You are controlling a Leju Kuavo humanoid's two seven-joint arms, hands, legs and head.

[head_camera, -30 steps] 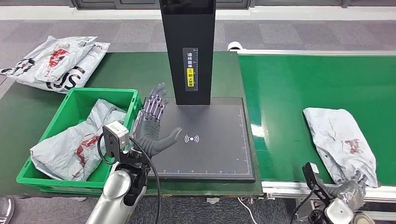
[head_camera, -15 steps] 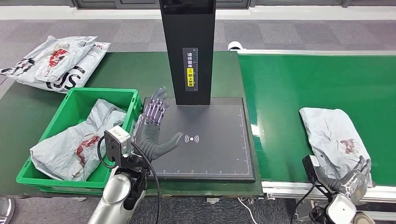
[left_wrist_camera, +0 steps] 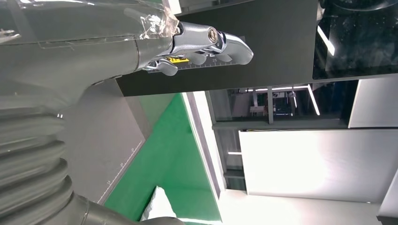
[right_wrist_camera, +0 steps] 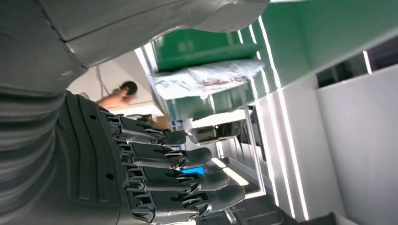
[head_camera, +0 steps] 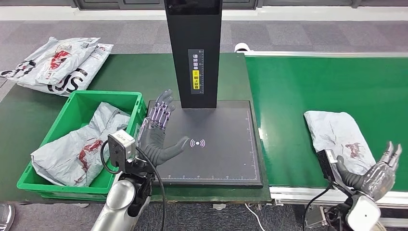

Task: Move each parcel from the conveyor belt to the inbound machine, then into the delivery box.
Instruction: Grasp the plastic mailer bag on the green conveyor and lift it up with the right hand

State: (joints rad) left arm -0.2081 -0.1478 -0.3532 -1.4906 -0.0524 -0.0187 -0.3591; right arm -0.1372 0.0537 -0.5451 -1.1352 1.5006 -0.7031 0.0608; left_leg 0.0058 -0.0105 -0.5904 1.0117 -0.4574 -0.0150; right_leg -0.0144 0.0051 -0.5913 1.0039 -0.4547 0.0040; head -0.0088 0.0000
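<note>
Right now the left hand (head_camera: 156, 137) is held above the near left part of the inbound machine's black scanning plate (head_camera: 226, 144), fingers straight and spread apart, thumb out toward the plate's centre mark, with nothing in its grasp. From the left wrist view its fingers (left_wrist_camera: 206, 44) stand out against the machine's dark upright column (head_camera: 194, 48), touching nothing that can be made out.

Over on the green conveyor belt (head_camera: 327, 82), a grey parcel (head_camera: 337, 137) lies flat near the belt's near edge. The right hand (head_camera: 380, 173) is raised at that edge, just beside the parcel's near end, fingers extended and apart and holding nothing; whether it brushes the parcel cannot be told. In the right wrist view the fingers (right_wrist_camera: 173, 161) are straight and side by side, and the parcel lies beyond them on the belt.

Another parcel (head_camera: 79, 147) lies in the green delivery box (head_camera: 72, 103) left of the plate. More bags (head_camera: 57, 62) are piled on the dark green surface (head_camera: 29, 110) behind the box.
</note>
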